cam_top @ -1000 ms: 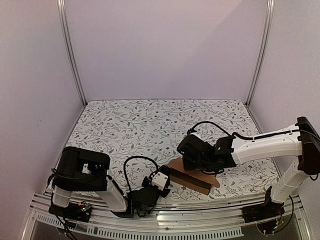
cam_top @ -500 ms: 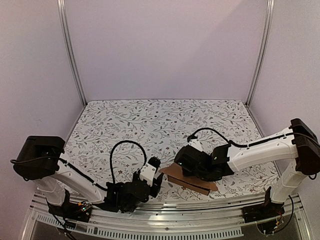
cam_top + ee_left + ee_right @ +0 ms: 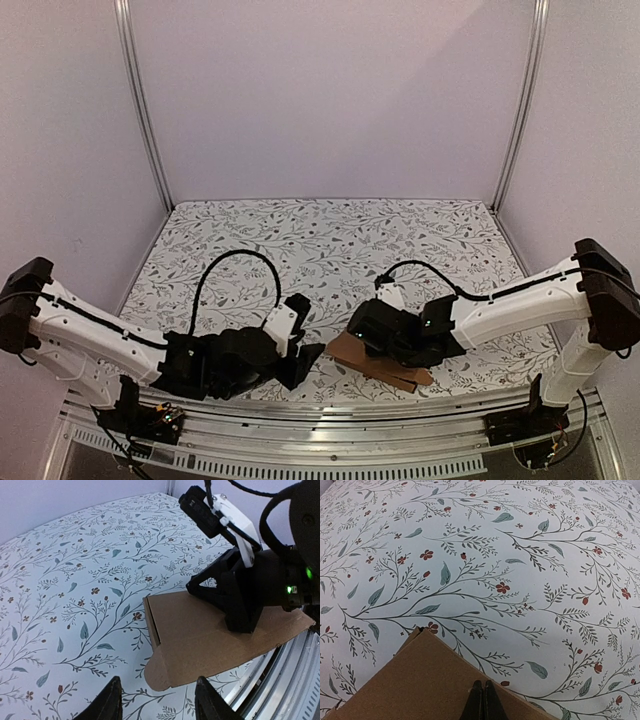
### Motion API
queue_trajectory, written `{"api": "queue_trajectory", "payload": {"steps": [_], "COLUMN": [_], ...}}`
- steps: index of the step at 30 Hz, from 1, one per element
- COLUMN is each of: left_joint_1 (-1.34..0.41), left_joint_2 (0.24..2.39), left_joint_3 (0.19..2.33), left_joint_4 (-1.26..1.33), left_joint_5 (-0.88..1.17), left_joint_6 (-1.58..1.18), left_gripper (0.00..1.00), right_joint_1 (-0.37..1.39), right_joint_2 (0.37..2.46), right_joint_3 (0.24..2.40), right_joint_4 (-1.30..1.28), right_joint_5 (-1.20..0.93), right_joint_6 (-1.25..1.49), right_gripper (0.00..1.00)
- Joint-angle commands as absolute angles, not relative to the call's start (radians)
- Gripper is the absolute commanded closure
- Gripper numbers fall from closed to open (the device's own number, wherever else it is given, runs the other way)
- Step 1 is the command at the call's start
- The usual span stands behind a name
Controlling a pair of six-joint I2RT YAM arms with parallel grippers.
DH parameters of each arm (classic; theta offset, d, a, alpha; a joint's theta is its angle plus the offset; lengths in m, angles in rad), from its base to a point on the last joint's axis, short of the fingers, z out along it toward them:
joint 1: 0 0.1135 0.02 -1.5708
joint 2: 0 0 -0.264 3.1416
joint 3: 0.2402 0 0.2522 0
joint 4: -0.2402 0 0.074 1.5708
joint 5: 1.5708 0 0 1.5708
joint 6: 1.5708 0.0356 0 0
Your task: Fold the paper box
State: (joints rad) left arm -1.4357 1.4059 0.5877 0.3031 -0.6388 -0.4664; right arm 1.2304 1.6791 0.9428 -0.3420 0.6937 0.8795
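Note:
The paper box [image 3: 378, 364] is a flattened brown cardboard piece lying near the table's front edge, with a rounded flap at its left end [image 3: 162, 672]. My right gripper [image 3: 372, 348] is shut, and its fingertips [image 3: 483, 700] rest on the box's top panel [image 3: 420, 685]; the left wrist view shows it pressing down on the box [image 3: 240, 622]. My left gripper [image 3: 157, 705] is open and empty, raised over the table just left of the box's rounded flap, not touching it. It also shows in the top view [image 3: 305, 356].
The floral tablecloth [image 3: 300, 250] covers the table. The metal front rail [image 3: 400, 450] runs just in front of the box. Vertical frame posts [image 3: 140, 100] stand at the back corners. The left arm's cable [image 3: 225, 265] loops above the cloth.
My left arm has swung out to the left and moved up, its gripper still pointing at the box's left end. The right gripper and box have shifted slightly toward the front.

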Motion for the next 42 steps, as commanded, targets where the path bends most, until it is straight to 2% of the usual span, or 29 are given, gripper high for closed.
{"api": "queue_trajectory", "payload": {"steps": [1,11,24,34,38,42], "left_joint_1": [-1.362,-1.163,-1.038,-1.034,-1.034,-1.034], "left_joint_2": [1.42,1.638,1.803,1.839,1.838,1.839], "left_joint_3": [0.711,0.96,1.119,1.109,1.103,1.106], "left_joint_4": [0.121,0.011,-0.204,-0.222,-0.222,-0.22], "left_joint_5": [-0.428,0.013,0.127,0.19,0.19,0.191], "left_joint_6": [-0.473,-0.428,-0.401,-0.426,-0.432,-0.437], "left_gripper": [0.51,0.48,0.48,0.49,0.49,0.49], "right_joint_1": [1.252,1.252,1.253,1.253,1.252,1.253], "right_joint_2": [1.713,1.629,1.564,1.482,1.394,1.31], "right_joint_3": [0.916,0.913,0.898,0.907,0.892,0.881], "right_joint_4": [-0.353,-0.359,-0.361,-0.416,-0.49,-0.595], "right_joint_5": [0.685,0.707,0.709,0.721,0.7,0.667], "right_joint_6": [0.875,0.834,0.792,0.778,0.813,0.855], "right_gripper": [1.0,1.0,1.0,1.0,0.94,0.81]}}
